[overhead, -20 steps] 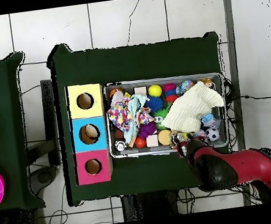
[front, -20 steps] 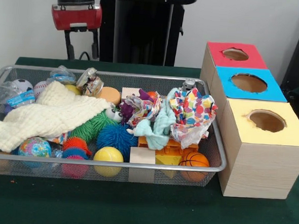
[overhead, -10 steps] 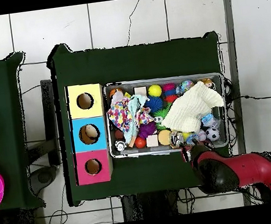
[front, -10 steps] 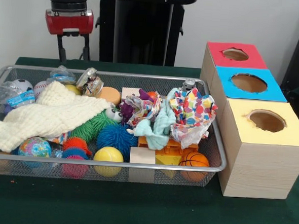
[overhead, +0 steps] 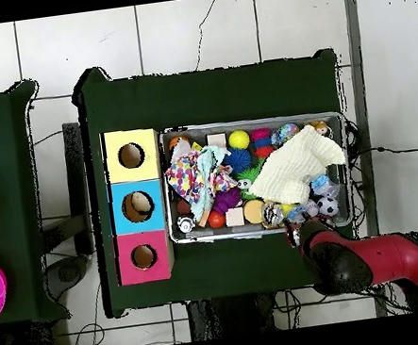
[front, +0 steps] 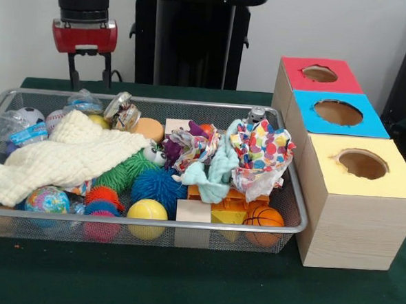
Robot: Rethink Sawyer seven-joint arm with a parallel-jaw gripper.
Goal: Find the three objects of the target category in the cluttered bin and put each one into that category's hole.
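The pincer (front: 88, 70) hangs empty with its prongs apart behind the mesh bin (front: 291, 230), clear of the clutter, likely to keep the contents searchable; candidates like the yellow ball (front: 147, 211) sit inside, well apart from the yellow-topped box (front: 361, 196)

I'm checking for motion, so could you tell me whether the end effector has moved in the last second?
Yes. The end effector has descended and shifted to the robot's right, away from the wire bin.
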